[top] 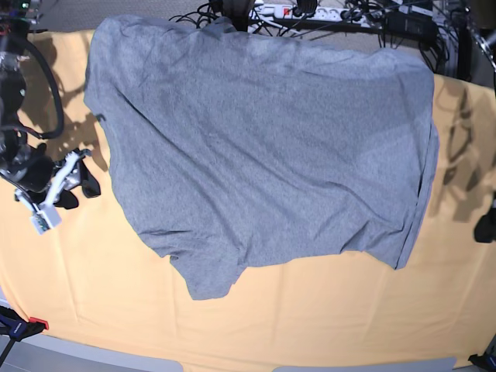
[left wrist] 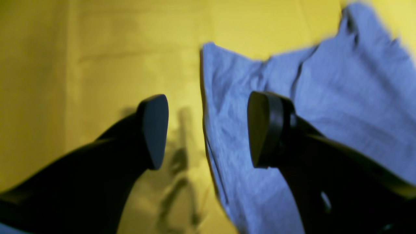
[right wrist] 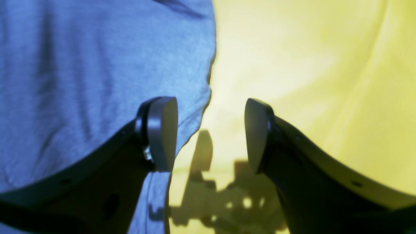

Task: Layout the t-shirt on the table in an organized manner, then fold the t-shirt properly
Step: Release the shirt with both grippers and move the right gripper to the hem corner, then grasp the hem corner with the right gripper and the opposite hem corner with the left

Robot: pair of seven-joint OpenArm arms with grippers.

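Note:
The grey t-shirt (top: pixel 263 155) lies spread out, with some wrinkles, across the far half of the yellow-orange table (top: pixel 310 325). One sleeve points toward the front (top: pixel 209 279). My right gripper (top: pixel 80 191) hovers at the shirt's left side. Its jaws are open in the right wrist view (right wrist: pixel 211 133), one finger (right wrist: pixel 162 133) over the t-shirt (right wrist: pixel 81 81) and the other over bare table (right wrist: pixel 308 65). My left gripper (left wrist: pixel 208 130) is open too and straddles the shirt's edge, with the t-shirt (left wrist: pixel 341 97) under its right finger (left wrist: pixel 263 130). Neither gripper holds anything.
Cables and a power strip (top: pixel 310 12) lie past the table's far edge. A red-tipped clamp (top: pixel 31 324) sits at the front left corner. Part of the left arm (top: pixel 486 225) shows at the right edge of the base view.

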